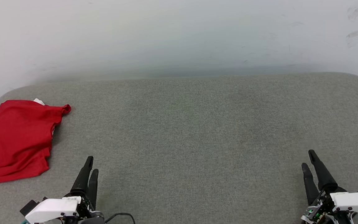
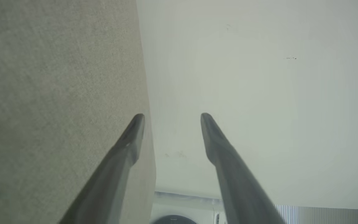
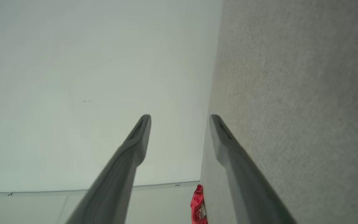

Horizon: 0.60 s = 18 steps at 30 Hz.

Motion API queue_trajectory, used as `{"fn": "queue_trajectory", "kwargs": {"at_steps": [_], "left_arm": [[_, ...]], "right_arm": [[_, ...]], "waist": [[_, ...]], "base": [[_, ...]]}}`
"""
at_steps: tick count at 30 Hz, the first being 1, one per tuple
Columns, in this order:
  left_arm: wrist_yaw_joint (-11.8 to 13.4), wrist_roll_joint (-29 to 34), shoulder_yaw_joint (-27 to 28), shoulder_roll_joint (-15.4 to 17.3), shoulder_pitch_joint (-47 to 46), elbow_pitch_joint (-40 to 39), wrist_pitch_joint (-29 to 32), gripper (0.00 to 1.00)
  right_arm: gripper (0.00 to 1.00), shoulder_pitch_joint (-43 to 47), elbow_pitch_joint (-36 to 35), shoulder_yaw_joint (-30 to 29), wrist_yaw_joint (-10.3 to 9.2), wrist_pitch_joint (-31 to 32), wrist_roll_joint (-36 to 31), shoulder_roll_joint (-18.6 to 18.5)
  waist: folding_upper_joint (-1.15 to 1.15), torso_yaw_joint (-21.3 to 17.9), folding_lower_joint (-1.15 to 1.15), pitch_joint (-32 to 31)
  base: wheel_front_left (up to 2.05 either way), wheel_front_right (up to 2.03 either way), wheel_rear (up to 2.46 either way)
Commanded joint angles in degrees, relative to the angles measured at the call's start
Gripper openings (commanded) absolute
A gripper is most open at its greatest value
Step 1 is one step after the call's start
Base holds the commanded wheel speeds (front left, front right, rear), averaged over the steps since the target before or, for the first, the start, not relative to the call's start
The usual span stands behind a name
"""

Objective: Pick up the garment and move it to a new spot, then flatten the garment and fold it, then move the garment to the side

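Red cloth marks the far left of the head view: the garment lies bunched and wrinkled on the grey woven surface, close to its rounded left corner, and the picture's left edge cuts it off. Part of a black number outlined in white shows sideways on it at that edge. A small scrap of white peeks out along its far side, and one red corner points right.

Neither end effector touches it. The left end effector is over the surface at the lower left, near the garment's near corner but apart from it, with its dark fingers pointing away from the robot. The right end effector is at the lower right, well apart from the garment, with bare surface between the two arms. From the head each pair of fingers looks close together, but they are seen nearly edge-on there.

In the left wrist view the left end effector has a clear, moderate gap between its tips and nothing in it. The surface runs down the left of that view, and a pale wall takes the right. In the right wrist view the right end effector is spread about as far and also holds nothing. There the surface is on the right and the wall on the left, and a sliver of the garment shows low down at the surface's edge.
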Motion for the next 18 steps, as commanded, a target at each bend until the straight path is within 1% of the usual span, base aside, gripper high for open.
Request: {"fn": "queue_trajectory", "kwargs": {"at_steps": [1, 12, 18], "left_arm": [[0.0, 0.2, -0.1, 0.0, -0.3, -0.6, -0.3, 1.00], [0.0, 2.9, -0.3, 0.0, 1.2, -3.0, -3.5, 1.00], [-0.1, 6.4, 0.9, 0.1, 1.7, -3.9, -5.1, 1.00]], "right_arm": [[1.00, -0.3, -0.6, 0.3, 0.00, -0.3, -0.1, 0.0], [1.00, 0.7, -1.7, 1.2, 0.01, -3.5, -2.9, 0.0], [1.00, 0.6, -1.0, 0.5, 0.01, -5.1, -7.2, 0.0]], "waist": [[0.00, 0.0, 0.00, 0.0], [0.00, -0.1, 0.00, 0.2], [0.00, -0.1, 0.00, 0.2]], "base": [[0.00, 0.00, 0.00], [0.00, 0.00, 0.00], [0.00, 0.00, 0.00]]}}
